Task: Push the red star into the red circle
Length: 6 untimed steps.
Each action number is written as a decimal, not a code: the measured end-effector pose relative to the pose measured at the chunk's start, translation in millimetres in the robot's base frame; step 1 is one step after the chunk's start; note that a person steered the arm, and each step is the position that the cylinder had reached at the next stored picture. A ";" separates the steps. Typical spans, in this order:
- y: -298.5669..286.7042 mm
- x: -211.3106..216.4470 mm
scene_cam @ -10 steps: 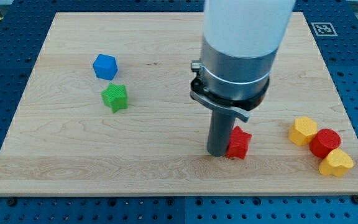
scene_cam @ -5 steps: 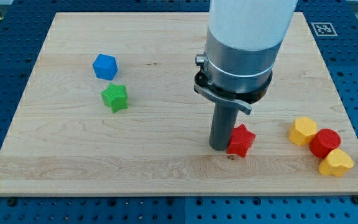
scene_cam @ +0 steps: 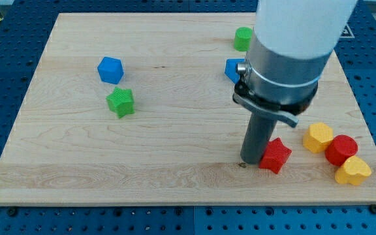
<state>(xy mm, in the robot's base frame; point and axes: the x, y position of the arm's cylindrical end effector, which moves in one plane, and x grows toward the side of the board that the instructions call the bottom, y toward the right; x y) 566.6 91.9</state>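
The red star [scene_cam: 275, 155] lies on the wooden board [scene_cam: 175, 170] at the lower right. My tip [scene_cam: 251, 160] touches the star's left side. The red circle [scene_cam: 341, 149] stands further to the view's right, about a block's width from the star, wedged between a yellow block [scene_cam: 319, 137] above-left of it and a yellow heart-shaped block [scene_cam: 354, 171] below-right of it. The arm's grey and white body [scene_cam: 286, 59] rises above the tip and hides part of the board behind it.
A blue cube [scene_cam: 110, 70] and a green star [scene_cam: 121, 102] lie at the left. A green round block [scene_cam: 243, 38] and a blue block [scene_cam: 234, 68], partly hidden by the arm, lie at the top middle. The board's right edge is near the yellow heart.
My tip and the arm have moved to the view's right, pushing the red star right toward the red circle. The green and blue blocks at the top have come into sight.
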 end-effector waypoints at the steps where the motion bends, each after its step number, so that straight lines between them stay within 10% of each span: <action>1: 0.0 2.0; 6: 52.3 28.5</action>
<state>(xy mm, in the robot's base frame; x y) 595.1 144.2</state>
